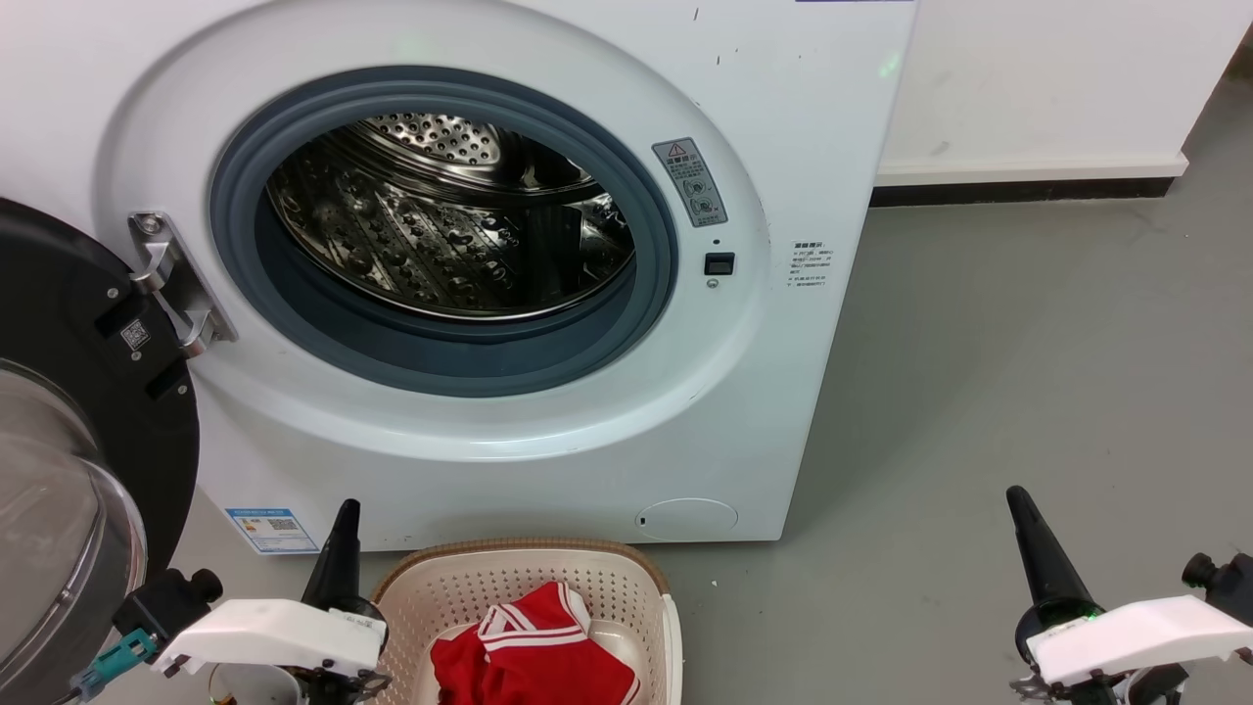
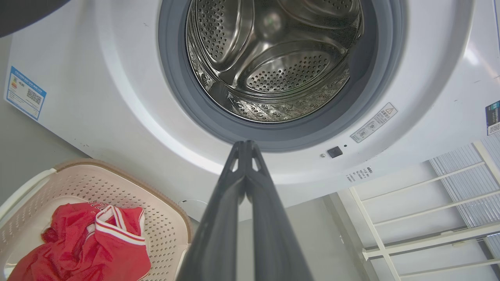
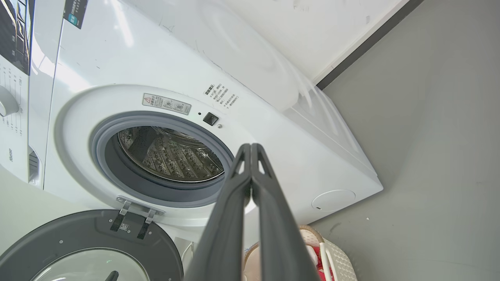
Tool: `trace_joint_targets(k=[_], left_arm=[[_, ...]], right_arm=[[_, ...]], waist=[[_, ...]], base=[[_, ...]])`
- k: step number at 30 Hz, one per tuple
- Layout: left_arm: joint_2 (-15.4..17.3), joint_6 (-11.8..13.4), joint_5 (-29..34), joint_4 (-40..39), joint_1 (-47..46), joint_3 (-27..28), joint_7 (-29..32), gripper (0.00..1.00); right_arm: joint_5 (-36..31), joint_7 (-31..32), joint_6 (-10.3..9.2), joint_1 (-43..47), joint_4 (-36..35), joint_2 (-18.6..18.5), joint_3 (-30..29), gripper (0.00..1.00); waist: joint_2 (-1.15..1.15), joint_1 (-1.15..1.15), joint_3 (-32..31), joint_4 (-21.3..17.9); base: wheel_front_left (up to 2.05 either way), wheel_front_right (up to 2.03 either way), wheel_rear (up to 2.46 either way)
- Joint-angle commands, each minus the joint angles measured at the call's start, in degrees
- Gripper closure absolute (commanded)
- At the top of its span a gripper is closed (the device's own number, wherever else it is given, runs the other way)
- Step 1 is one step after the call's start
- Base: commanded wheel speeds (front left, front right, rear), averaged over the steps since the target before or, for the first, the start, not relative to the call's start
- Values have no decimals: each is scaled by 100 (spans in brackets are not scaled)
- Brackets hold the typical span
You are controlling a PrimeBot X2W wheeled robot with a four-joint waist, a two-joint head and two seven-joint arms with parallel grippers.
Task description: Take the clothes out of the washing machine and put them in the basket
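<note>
Before the washing machine [image 1: 548,460]: basket [image 1: 445,568] set close for a short drop; clothes [image 1: 533,651] heaped inside; drum [image 1: 450,235] bare, job seemingly done; left tool [image 2: 246,145], right tool [image 3: 250,146] pinched closed, empty.

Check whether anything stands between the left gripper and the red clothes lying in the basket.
Nothing visible blocks it from above. The clothes lie uncovered in the basket, and the left gripper, shut, sits just outside the basket's left side. Only the basket's own wall lies between them sideways.
</note>
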Motion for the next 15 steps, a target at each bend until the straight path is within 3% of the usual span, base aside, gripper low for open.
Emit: trace_joint_targets(k=[1, 15], left_arm=[[-10, -38, -207, -45, -156, 47, 38, 100], [-49, -94, -1117, 9, -206, 129, 198, 100]], right_arm=[[222, 12, -1, -172, -5, -36, -18, 100], [1173, 80, -1, -347, 178, -38, -77, 100]], waist=[[0, 0, 1, 0], [0, 0, 9, 3]], base=[[0, 0, 0], [0, 0, 0]])
